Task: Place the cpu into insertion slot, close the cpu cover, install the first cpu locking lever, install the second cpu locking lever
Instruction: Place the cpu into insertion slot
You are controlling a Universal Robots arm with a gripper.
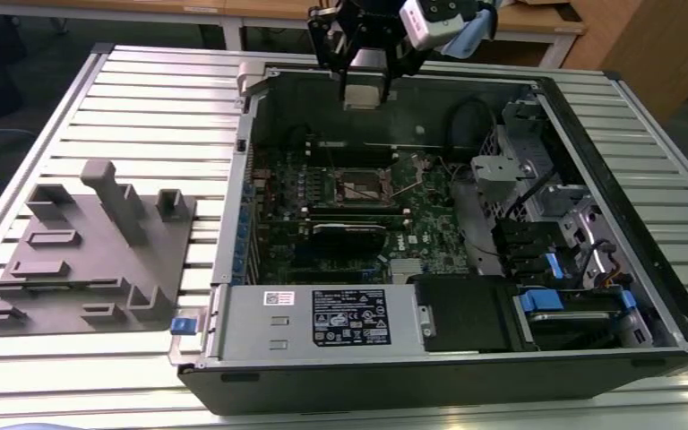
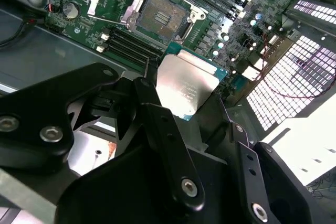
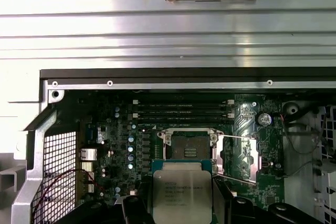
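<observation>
Well, the black hand point(image 2: 185, 103) grips the flat square silver-topped cpu point(image 2: 190, 80) above the open black computer case point(image 1: 440, 387), clear of the dark, silver-rimmed insertion slot point(image 2: 157, 17), which sits empty; nothing is seated yet.

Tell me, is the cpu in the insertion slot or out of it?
Out. In the second wrist view the insertion slot shows a bare centre, and the cpu sits clamped in the gripper, off the board.

And the chip point(image 3: 182, 195) runs off the picture's edge in the first wrist view, sides tucked behind the black fingers point(image 3: 134, 213). It covers the socket point(image 3: 185, 148) a little (near rim, probably). Exterior view crops the arm point(image 1: 362, 31).
</observation>
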